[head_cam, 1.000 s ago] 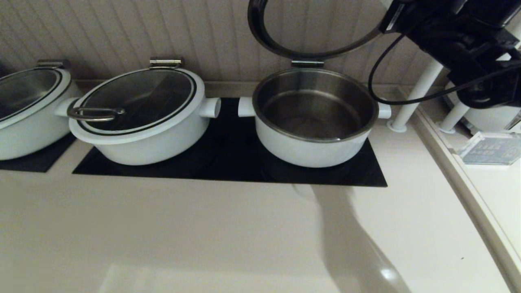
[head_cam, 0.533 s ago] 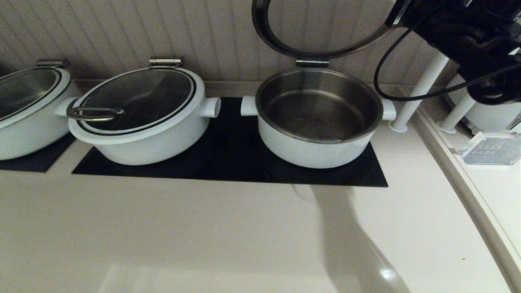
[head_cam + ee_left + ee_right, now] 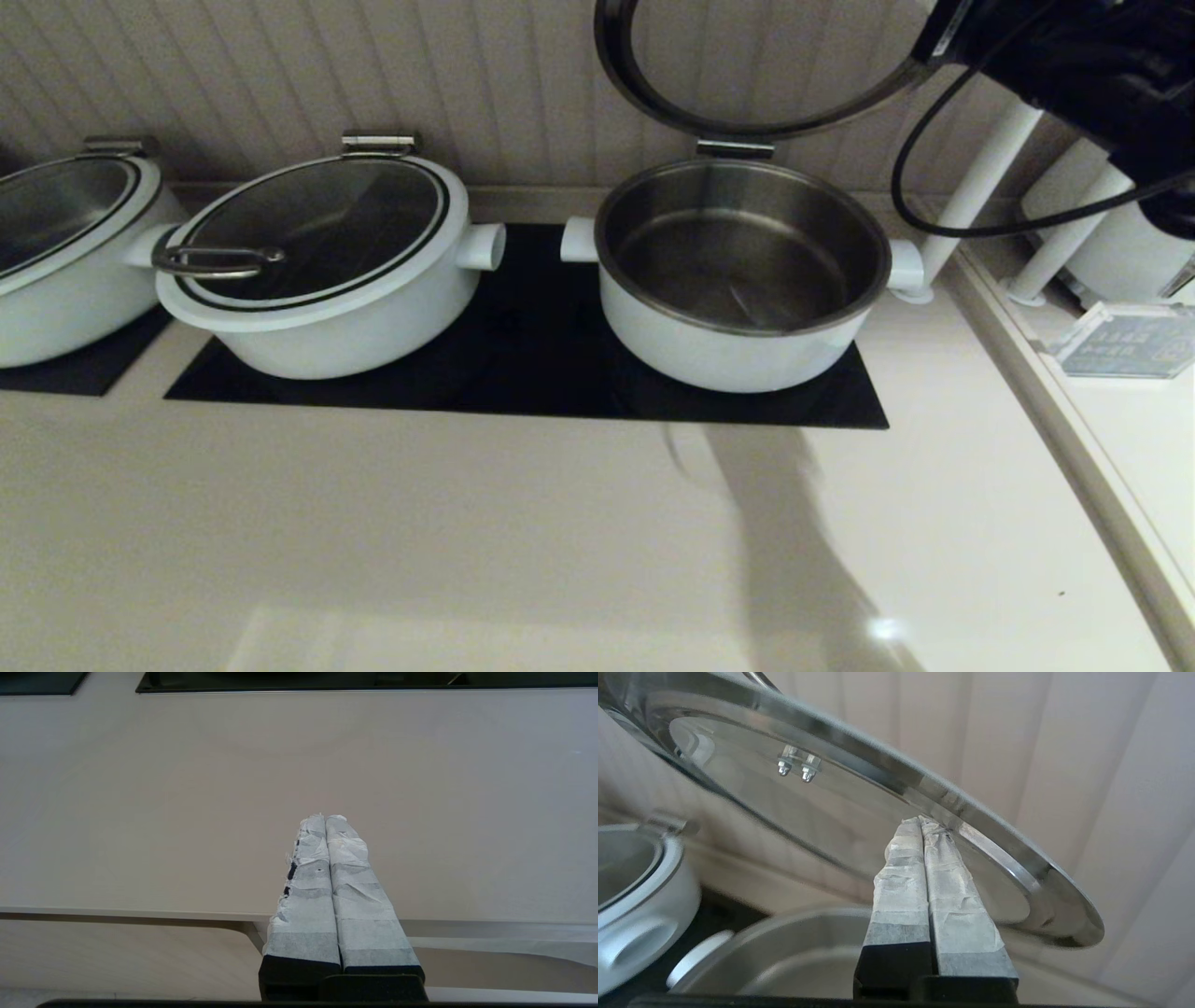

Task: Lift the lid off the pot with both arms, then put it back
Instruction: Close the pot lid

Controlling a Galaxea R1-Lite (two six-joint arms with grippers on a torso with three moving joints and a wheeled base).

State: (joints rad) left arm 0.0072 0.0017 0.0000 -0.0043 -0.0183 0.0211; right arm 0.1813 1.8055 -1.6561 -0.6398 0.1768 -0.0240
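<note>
The pot (image 3: 738,355) stands open on the right of the black cooktop, its steel bowl empty. Its lid (image 3: 738,129) stands raised on the hinge bracket (image 3: 735,148) behind the pot, top cut off by the frame. My right arm (image 3: 1074,47) reaches in from the upper right. In the right wrist view my right gripper (image 3: 920,820) is shut, holding nothing, with its tips against the underside of the lid's steel rim (image 3: 999,830), above the pot (image 3: 808,933). My left gripper (image 3: 324,819) is shut and empty over the bare countertop near its front edge.
A like pot with an oval loop-handle lid (image 3: 317,271) sits left of the open pot, and another pot (image 3: 56,252) at far left. White posts (image 3: 971,205) and a clear sign holder (image 3: 1125,341) stand at the right. A ribbed wall is close behind.
My right arm has moved right and up. The raised lid and the open pot have shifted a little to the right with it. The other pots have not moved.
</note>
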